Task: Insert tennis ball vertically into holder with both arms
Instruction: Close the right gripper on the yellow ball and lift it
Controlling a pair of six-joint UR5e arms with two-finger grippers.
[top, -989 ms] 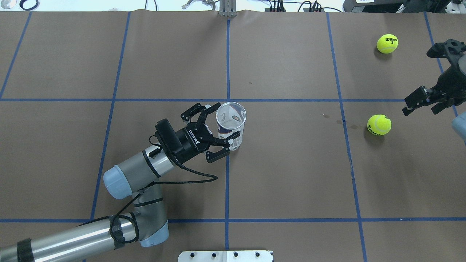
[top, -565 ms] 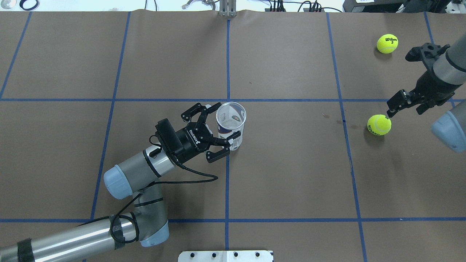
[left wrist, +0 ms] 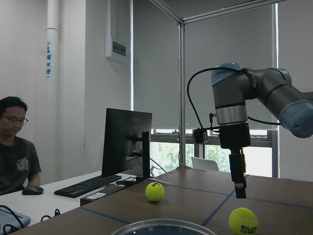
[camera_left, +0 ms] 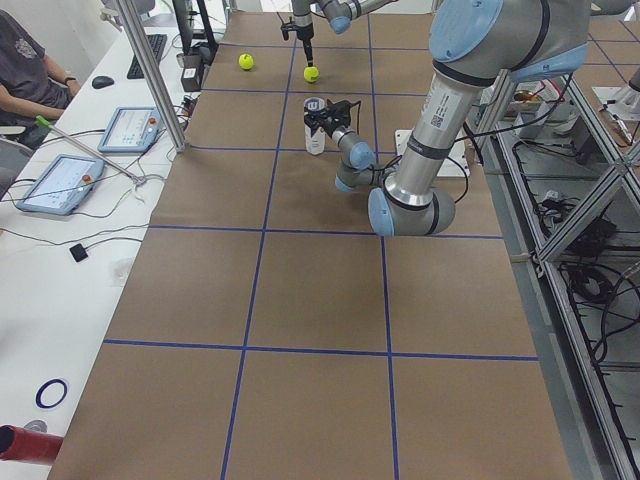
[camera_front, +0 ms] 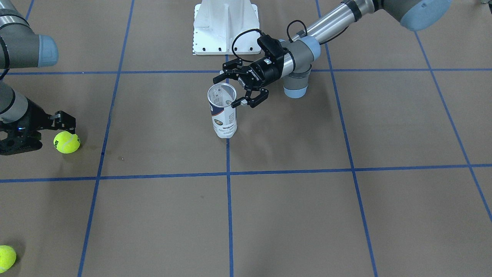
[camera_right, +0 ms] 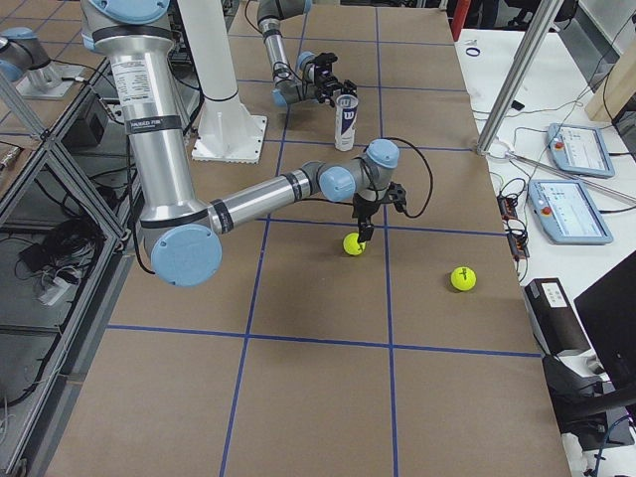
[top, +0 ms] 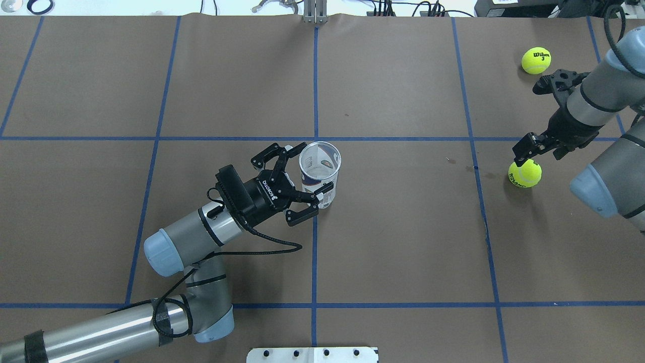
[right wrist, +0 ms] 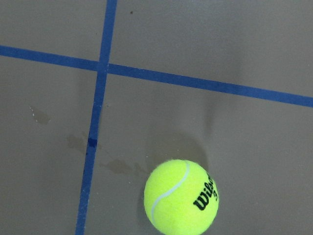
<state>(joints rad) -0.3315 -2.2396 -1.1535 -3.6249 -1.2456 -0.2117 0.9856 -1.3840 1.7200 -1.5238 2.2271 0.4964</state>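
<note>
Holder [top: 319,174] upright, ball [top: 524,173] beneath right end effector [camera_right: 362,235], spare ball [top: 536,60] beyond

Six cameras around one taped table [top: 403,227]
The overhead view looked forward and down from one long side; the front view faced it steeply from the other, both sharing the holder [top: 319,171] near mid-frame. Two side views looked along the table from its ends (farther off). The left wrist camera looked level across the table; the right wrist's pointed down, close on a tennis ball [right wrist: 181,196].
</note>
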